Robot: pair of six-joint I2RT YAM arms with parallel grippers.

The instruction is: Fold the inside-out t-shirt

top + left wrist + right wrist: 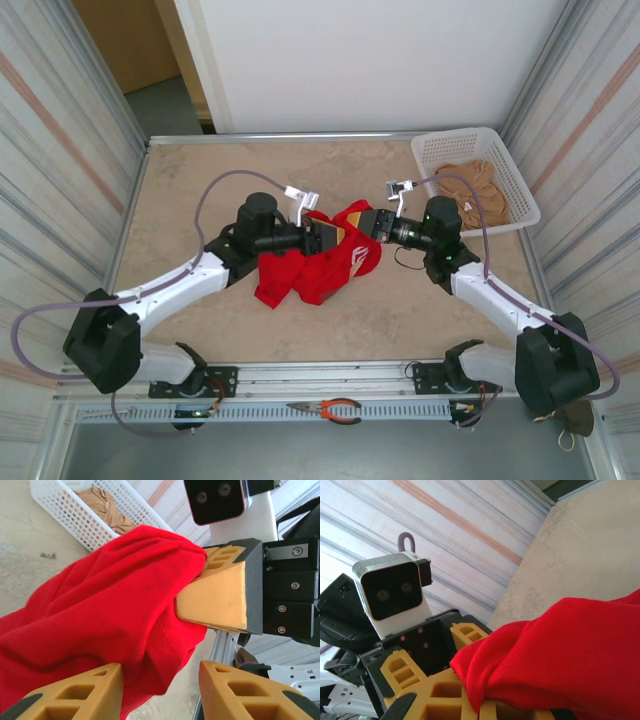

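Right gripper (368, 222) is pressed together on a bunched edge of the red t-shirt (315, 270). In the left wrist view the cloth comes straight out from between its orange fingers (215, 600) and hangs down from there. Left gripper (325, 235) is spread, its two fingers standing apart. The shirt drapes against one finger and sags into the gap; the other finger is bare with daylight beside it. It's not pinching anything as far as I can see. Both grippers are nose to nose, near touching, above the middle of the surface (200, 180), each arm reaching in from its own side.

Shirt is a crumpled lump mid-surface, between the two arms. Its top is held up at gripper height. The lower bulk spills toward the near edge, under and just beside the left gripper, and looks to rest on the surface. White print (358, 255) shows on the side below the right gripper. Sleeves can't be told apart in the heap.

Right wrist view: a red fold bulges out of the right gripper's own fingers, with the left gripper just beyond it.

Further out, a white basket (428, 165) sits at the far right corner, well apart from the shirt, with a tan garment (475, 190) lying inside it. Pliers (335, 410) with orange-red handles lie on the rail at the near edge, between the arm bases.
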